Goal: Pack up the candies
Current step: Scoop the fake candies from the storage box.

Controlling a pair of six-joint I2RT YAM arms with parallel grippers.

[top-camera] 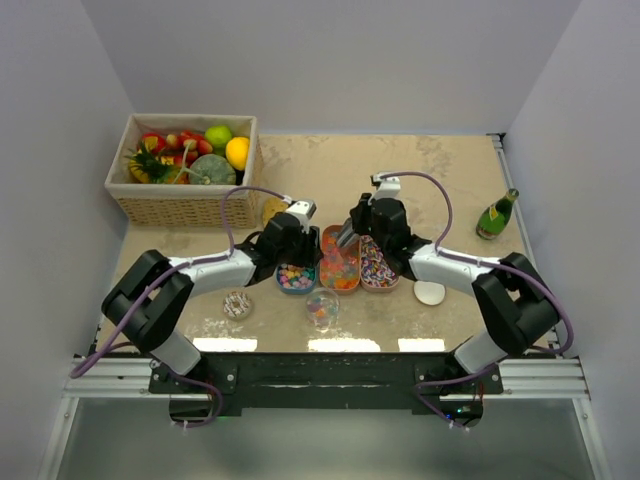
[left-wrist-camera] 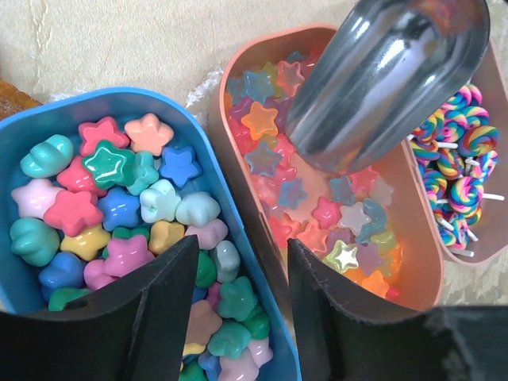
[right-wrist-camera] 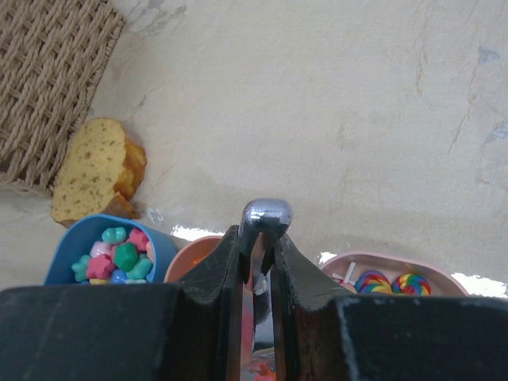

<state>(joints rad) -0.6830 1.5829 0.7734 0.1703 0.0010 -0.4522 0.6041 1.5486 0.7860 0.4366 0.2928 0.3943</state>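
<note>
Candies (left-wrist-camera: 119, 198) sit in three trays side by side, near the middle of the table. Pastel pieces fill the blue tray (left-wrist-camera: 119, 95) on the left. Star gummies (left-wrist-camera: 317, 214) lie in the orange tray (left-wrist-camera: 222, 135), and swirled lollipops (left-wrist-camera: 460, 159) in the pink tray (right-wrist-camera: 381, 255). The left gripper (left-wrist-camera: 242, 254) hangs over the blue tray, jaws wide and empty. The right gripper (right-wrist-camera: 258, 238) clamps narrowly on a metal scoop (left-wrist-camera: 381, 79), whose mouth is tipped down into the orange tray.
</note>
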